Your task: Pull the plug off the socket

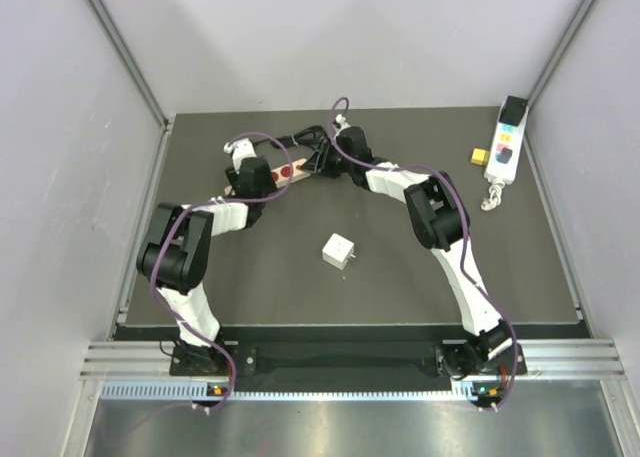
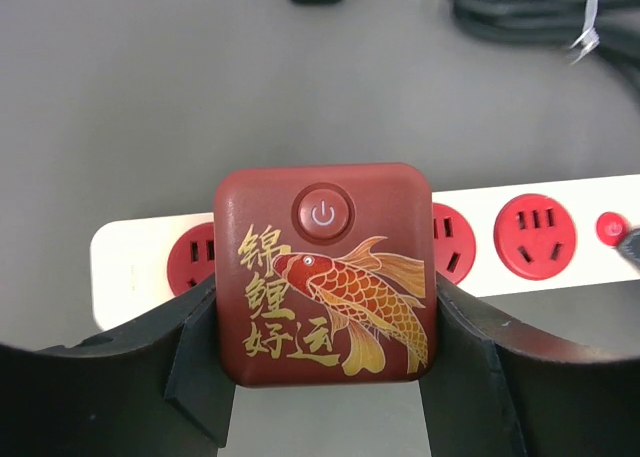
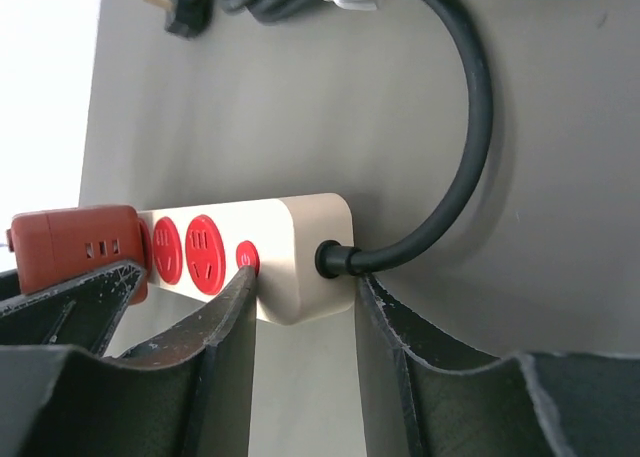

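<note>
At the far left of the table, the red plug sat in the socket strip. The left gripper was clamped on its two sides, and the right gripper pinched the socket strip at its cable end. Pulling well would probably mean drawing the plug straight out along its pins, without rocking, while the right gripper pinned the strip down.

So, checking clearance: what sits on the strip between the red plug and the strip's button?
Two empty red sockets, clearest in the right wrist view.
</note>
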